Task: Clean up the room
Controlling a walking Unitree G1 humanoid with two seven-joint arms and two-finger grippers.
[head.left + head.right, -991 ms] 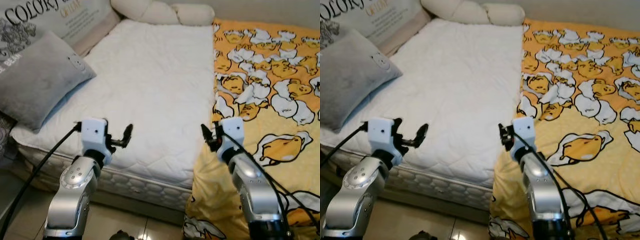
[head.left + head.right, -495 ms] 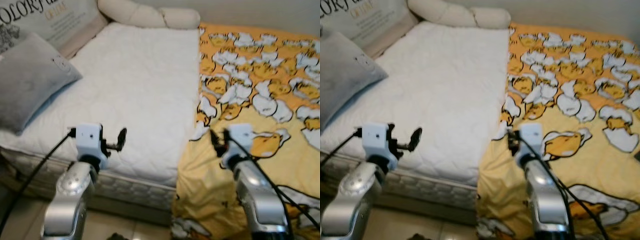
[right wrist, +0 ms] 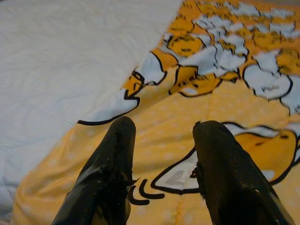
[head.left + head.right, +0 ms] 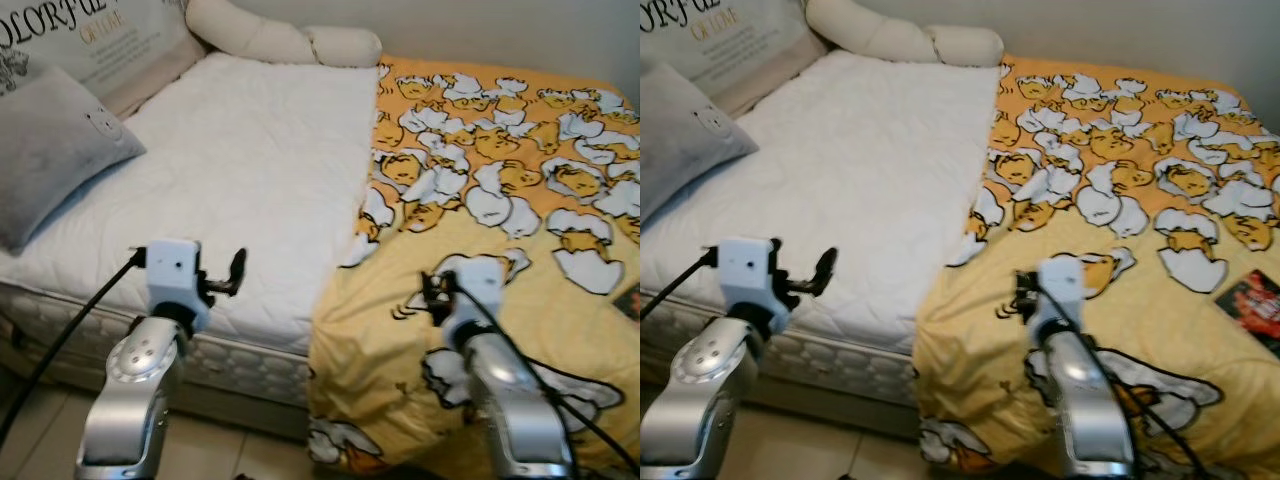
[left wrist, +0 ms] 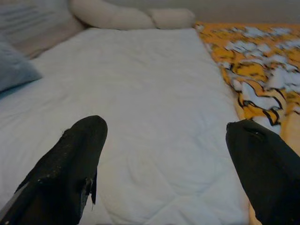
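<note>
A bed lies before me, its left half a bare white quilted mattress [image 4: 240,150]. A yellow blanket [image 4: 500,200] printed with egg cartoons covers the right half and hangs over the front edge. My left gripper [image 4: 235,272] hovers over the mattress's front edge, open wide with nothing between its fingers [image 5: 79,145]. Over the blanket near its folded edge, my right gripper [image 4: 432,292] is also open and holds nothing; its fingertips [image 3: 123,129] hang well above the yellow cloth.
A grey pillow [image 4: 50,140] rests at the mattress's left side, with a printed cushion [image 4: 100,40] behind it and a cream knotted bolster [image 4: 280,40] at the head. A small dark red flat item [image 4: 1252,303] lies on the blanket at far right. Tiled floor [image 4: 230,450] runs below the bed.
The whole picture has shifted, so the camera has moved right along the bed. My right gripper now stands over the yellow blanket instead of at its edge. Both grippers stay open.
</note>
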